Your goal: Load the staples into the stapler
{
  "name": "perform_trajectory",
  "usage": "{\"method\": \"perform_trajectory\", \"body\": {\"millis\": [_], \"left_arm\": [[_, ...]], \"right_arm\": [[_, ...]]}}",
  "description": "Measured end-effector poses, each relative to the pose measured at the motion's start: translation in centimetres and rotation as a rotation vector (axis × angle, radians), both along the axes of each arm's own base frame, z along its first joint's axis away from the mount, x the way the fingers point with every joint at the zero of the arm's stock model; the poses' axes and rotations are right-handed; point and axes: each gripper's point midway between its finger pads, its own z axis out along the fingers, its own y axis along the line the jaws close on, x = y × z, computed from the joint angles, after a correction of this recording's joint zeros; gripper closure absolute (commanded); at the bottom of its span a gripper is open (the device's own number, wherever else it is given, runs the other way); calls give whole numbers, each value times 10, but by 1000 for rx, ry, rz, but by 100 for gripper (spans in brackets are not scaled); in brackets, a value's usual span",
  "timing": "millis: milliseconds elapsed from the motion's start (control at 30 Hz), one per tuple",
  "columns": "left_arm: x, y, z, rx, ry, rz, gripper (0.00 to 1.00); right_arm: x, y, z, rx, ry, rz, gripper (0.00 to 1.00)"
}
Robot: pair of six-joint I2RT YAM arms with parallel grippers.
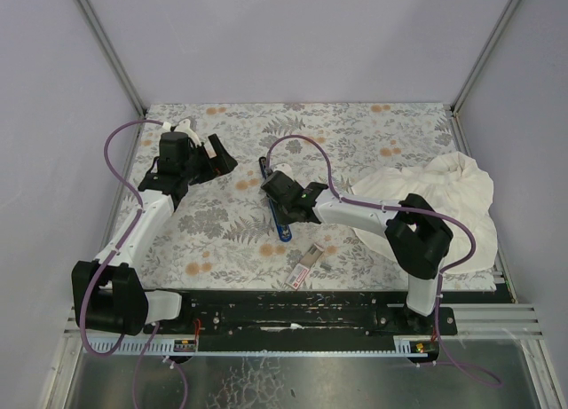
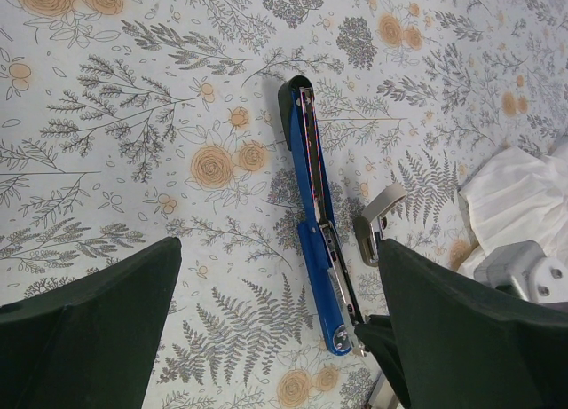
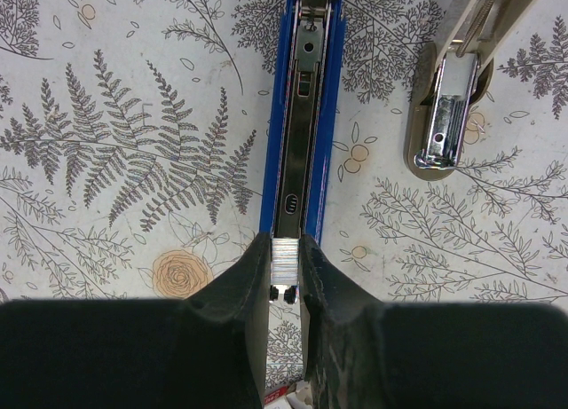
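The stapler (image 3: pixel 277 116) has a glossy blue plastic shell around a bright, polished metal channel. The strip of staples (image 3: pixel 284 256) is shiny ribbed metal, pinched between the fingers (image 3: pixel 235 302) of the right gripper (image 3: pixel 284 242), which are matt black plastic with a faintly grainy skin. The table cover (image 2: pixel 115 161) is a smooth, matt sheet printed with flowers and ferns. The white cloth (image 1: pixel 457 192) is soft, matt fabric, crumpled into folds. The small staple box (image 1: pixel 306 265) looks like plain card.

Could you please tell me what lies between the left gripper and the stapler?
Only bare floral table cover, as the top view shows: nothing sits between the left gripper and the stapler.
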Motion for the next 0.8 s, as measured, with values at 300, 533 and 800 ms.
{"method": "perform_trajectory", "body": {"millis": [300,533,800], "left_arm": [[0,1,0,-2,0,1,8],[0,1,0,-4,1,-1,8],[0,0,-1,-4,4,-2,8]], "right_arm": [[-1,-1,-6,-7,9,2,86],[-2,-1,-6,-9,11,2,60],[-7,-2,-8,-16,30,22,42]]}}
